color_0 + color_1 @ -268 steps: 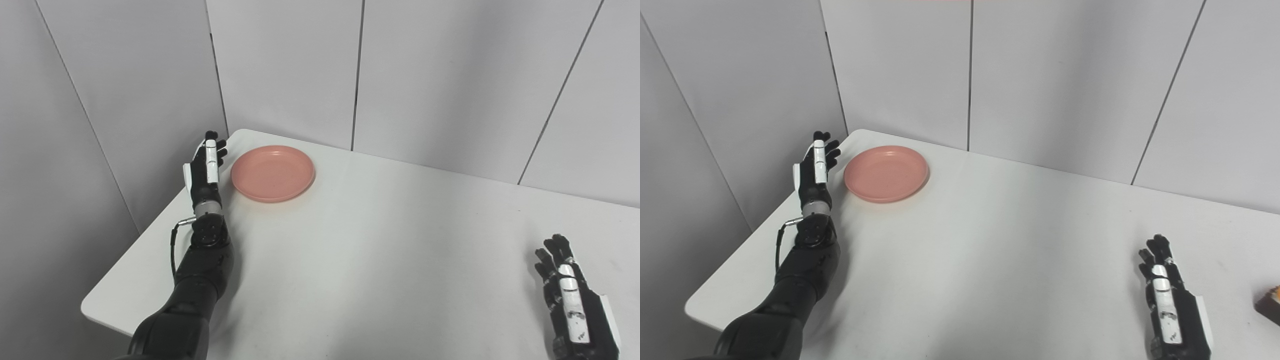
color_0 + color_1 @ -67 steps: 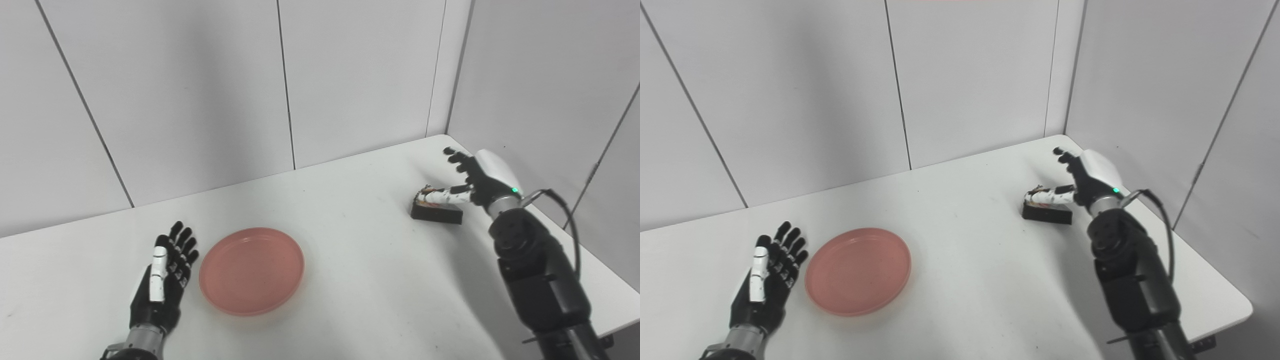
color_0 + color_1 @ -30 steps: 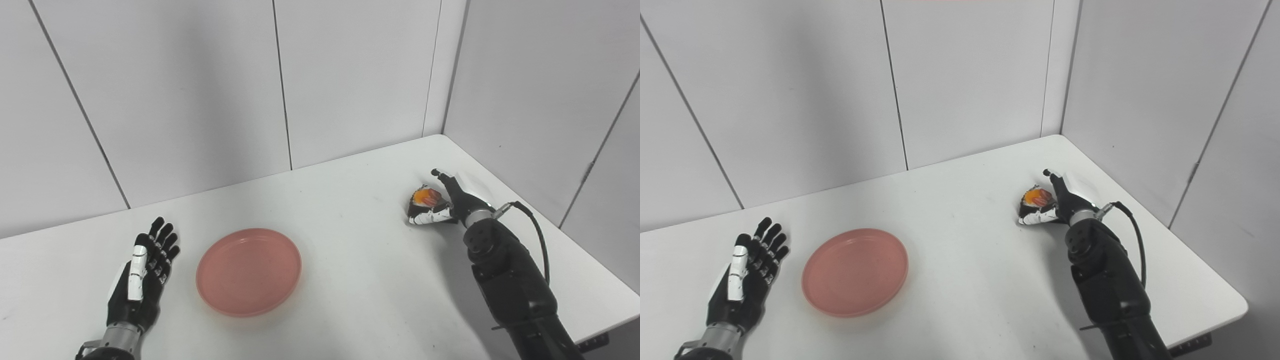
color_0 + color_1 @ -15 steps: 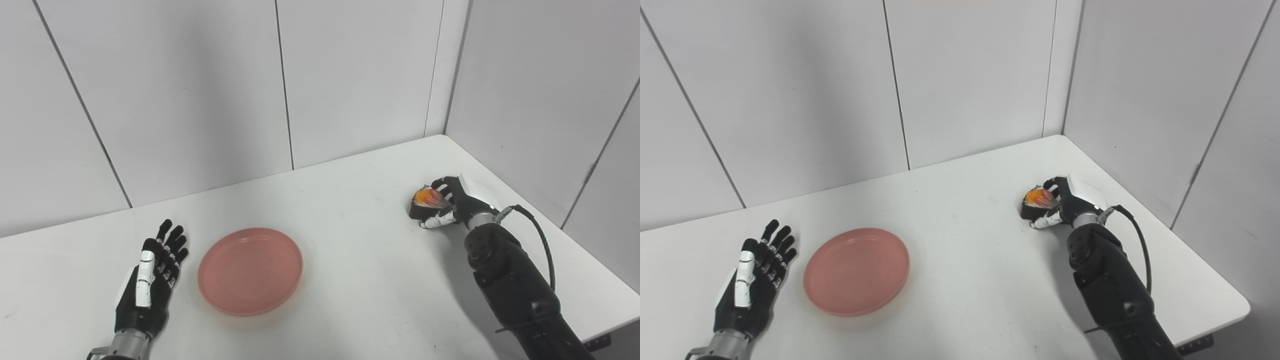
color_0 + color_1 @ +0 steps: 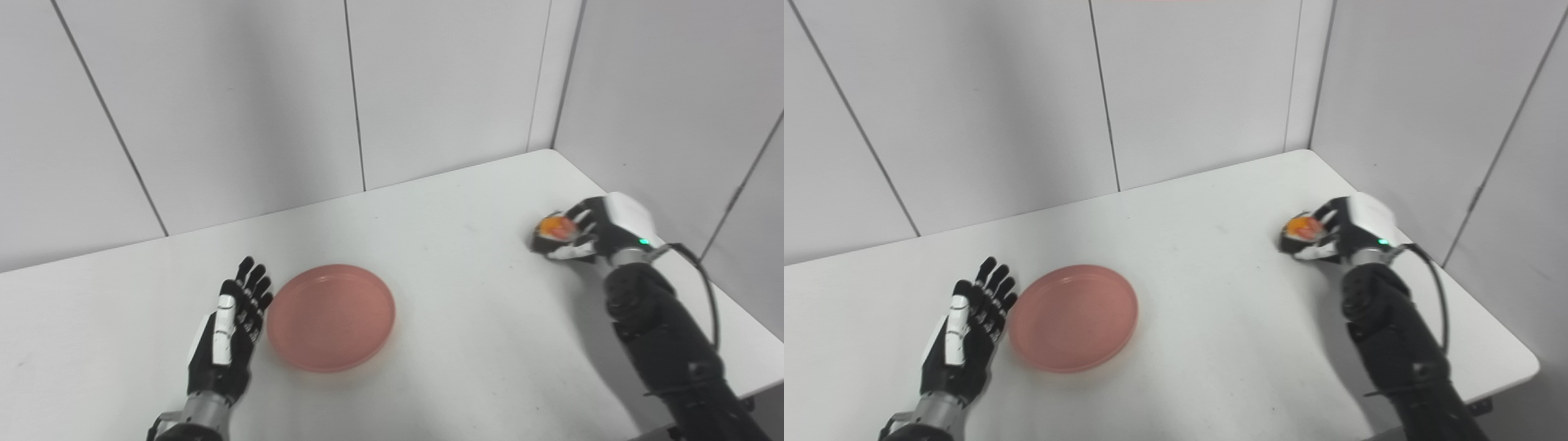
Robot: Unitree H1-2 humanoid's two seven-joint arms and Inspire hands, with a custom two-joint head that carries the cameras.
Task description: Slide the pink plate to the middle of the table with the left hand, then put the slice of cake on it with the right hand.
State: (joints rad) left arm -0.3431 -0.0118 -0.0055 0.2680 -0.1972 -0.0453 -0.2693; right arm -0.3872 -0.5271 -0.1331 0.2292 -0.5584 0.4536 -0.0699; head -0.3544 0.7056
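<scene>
The pink plate [image 5: 331,316] lies flat on the white table [image 5: 465,318], left of the middle. My left hand [image 5: 228,334] rests open just left of the plate's rim, fingers straight and apart, holding nothing. Far to the right, my right hand [image 5: 588,231] is shut on the slice of cake [image 5: 553,230], a dark piece with an orange top. The cake is upright in the grasp, close to the table; whether it touches the surface I cannot tell. In the right eye view the same slice of cake [image 5: 1301,229] shows between the fingers.
Grey wall panels close the table in at the back and on the right, meeting in a corner [image 5: 542,92]. The table's right edge [image 5: 723,294] runs just past my right forearm. A black cable [image 5: 698,275] loops off the right wrist.
The camera has panned slightly, shifting the picture. My right hand has closed round the cake slice, its orange top still facing up. The left hand and plate stay together.
</scene>
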